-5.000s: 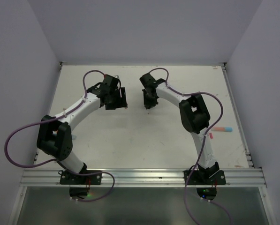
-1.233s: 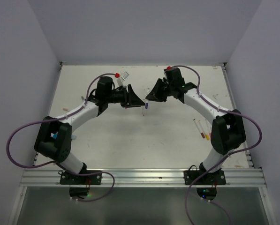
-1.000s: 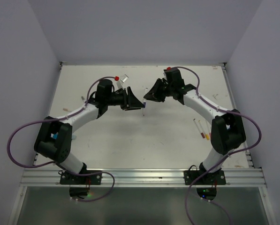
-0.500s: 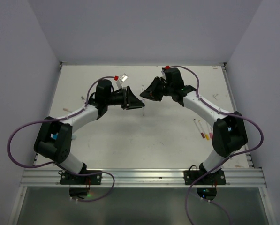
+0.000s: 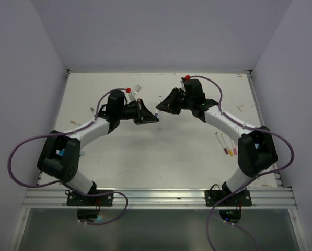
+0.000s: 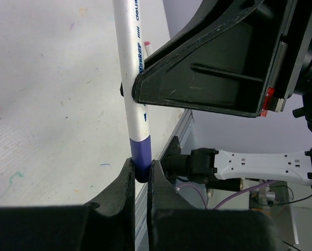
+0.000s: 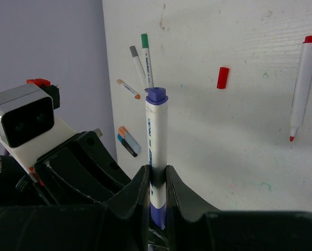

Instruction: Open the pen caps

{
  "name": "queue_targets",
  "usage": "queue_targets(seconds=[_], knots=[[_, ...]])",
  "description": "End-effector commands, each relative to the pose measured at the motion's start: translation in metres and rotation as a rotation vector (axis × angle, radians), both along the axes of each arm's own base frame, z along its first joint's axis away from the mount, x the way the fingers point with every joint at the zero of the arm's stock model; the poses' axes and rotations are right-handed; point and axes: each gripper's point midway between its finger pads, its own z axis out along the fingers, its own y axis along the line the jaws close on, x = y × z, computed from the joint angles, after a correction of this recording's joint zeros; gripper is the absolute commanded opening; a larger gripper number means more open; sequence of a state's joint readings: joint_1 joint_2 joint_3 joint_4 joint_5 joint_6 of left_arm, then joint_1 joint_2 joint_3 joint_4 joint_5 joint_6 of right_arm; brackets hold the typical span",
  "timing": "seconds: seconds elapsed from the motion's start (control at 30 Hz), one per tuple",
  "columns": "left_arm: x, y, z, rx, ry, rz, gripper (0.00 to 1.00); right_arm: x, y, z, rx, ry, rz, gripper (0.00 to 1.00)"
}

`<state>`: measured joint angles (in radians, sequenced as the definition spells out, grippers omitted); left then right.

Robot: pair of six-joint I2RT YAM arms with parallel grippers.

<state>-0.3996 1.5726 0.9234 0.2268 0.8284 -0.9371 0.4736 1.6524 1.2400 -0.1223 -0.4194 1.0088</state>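
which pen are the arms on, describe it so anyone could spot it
Go to the far half of the white table. There the left gripper and right gripper meet and pinch one pen in mid-air. It alone is off the table, white with a violet-blue cap; the other pens lie flat.

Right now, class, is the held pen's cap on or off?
On. In the left wrist view the purple cap joins the white pen with no gap, pinched by the left gripper.

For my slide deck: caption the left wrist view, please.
Left gripper pinches the purple end of a white pen that the right gripper clamps mid-barrel.
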Motion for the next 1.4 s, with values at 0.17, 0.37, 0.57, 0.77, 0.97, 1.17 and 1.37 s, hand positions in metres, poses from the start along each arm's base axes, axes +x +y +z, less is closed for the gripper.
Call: queue_targets(seconds=[0.17,0.37,0.57,0.77,0.97,1.17,1.37], knots=[[-0.029,0.0,0.034,-0.162,-0.088,-0.084,0.0,0.033,0.004,0.037,0.269,-0.185,-0.098,0.0],[-0.055,0.01,0.062,-0.358,-0.152,-0.14,0.0,0.036,0.02,0.082,0.488,-0.253,0.022,0.0],[-0.053,0.032,0.065,-0.409,-0.153,-0.102,0.0,0.037,0.014,0.071,0.456,-0.24,0.003,0.0],[-0.07,0.038,0.073,-0.519,-0.112,-0.178,0.0,0.031,0.018,0.074,0.513,-0.274,0.064,0.0],[-0.052,0.036,0.023,-0.277,0.048,-0.09,0.0,0.038,0.008,0.054,0.362,-0.264,-0.003,0.0],[0.007,0.074,-0.009,0.369,-0.181,0.231,0.0,0.04,-0.023,0.025,-0.126,-0.233,-0.107,0.0],[-0.019,0.046,0.021,0.106,-0.379,0.06,0.0,0.036,-0.025,0.026,-0.069,-0.199,-0.12,0.0]])
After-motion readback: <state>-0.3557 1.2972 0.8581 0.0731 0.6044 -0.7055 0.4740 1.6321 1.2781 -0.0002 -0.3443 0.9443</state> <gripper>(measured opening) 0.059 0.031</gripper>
